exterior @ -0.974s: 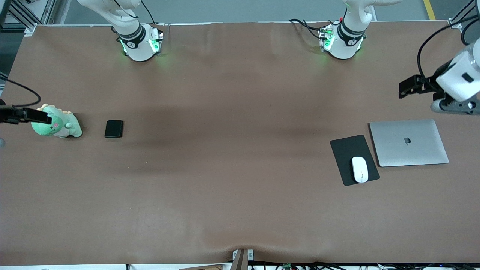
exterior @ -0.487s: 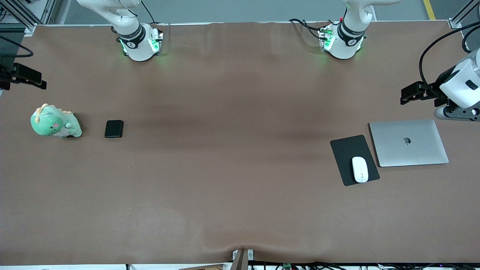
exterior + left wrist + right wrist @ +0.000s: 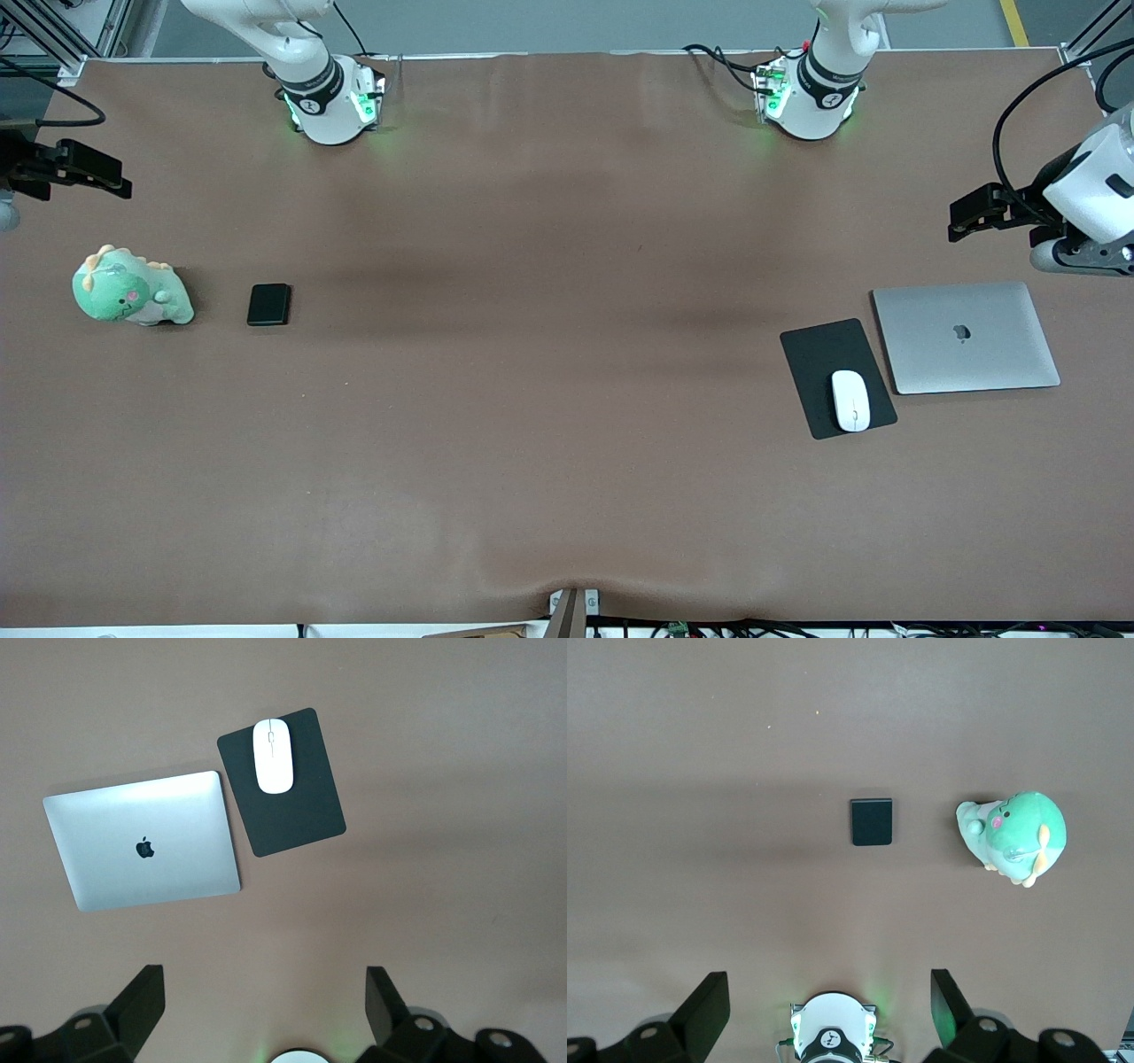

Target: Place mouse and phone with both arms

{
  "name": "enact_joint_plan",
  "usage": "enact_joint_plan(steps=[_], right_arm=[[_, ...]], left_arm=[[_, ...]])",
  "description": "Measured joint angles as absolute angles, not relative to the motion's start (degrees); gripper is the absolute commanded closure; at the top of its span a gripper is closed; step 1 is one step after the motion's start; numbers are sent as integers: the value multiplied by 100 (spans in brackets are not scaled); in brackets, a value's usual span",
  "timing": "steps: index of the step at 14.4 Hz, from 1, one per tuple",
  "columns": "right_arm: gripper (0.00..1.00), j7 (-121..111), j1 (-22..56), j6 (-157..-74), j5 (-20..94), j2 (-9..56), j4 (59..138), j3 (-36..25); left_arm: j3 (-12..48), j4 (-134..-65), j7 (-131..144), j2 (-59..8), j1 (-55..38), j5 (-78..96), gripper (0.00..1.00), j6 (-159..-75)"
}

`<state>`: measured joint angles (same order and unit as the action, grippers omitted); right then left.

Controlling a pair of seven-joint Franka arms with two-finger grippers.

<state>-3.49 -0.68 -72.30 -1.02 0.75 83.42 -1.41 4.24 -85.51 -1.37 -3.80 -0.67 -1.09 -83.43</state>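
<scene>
Wide bare table (image 3: 549,372) through the middle. At the right arm's end, plush dinosaur (image 3: 131,289) sits near the phone (image 3: 268,304). At the left arm's end, laptop (image 3: 966,337) flanks mouse pad (image 3: 819,354) carrying the mouse (image 3: 850,400).

One mouse (image 3: 850,400), one phone (image 3: 268,304), one mouse pad (image 3: 824,359), one laptop (image 3: 966,337), one plush dinosaur (image 3: 131,288), two robot arms on one surface (image 3: 567,487).
</scene>
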Motion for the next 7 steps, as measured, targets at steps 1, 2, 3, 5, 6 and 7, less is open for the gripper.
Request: enact_joint_plan(steps=[1,2,3,5,6,7], right_arm=[[0,-349,-68,-7240,-102,27,8401,-141],[0,-349,-68,-7242,-102,3,8423,-141],[0,-349,-68,-7242,-102,-15,8438,-141],[0,-350,-68,-7248,-102,-42,8464,-141],[0,-350,-68,-7254,-102,-50,8473,-141],[0,-350,-68,-7257,-102,-57,8482,-141]], left_arm=[[426,-8551,-137,-378,-69,-109,0,-8343],[427,-8551,-137,-378,-69,-109,0,-8343],[429,-8551,-137,-378,-71,-109,0,-8343],[434,-8551,-137,-378,-75,-109,0,-8343],[434,-8551,-137,-378,-74,-109,0,-8343],[434,-8551,-137,-378,-71,-109,0,-8343]])
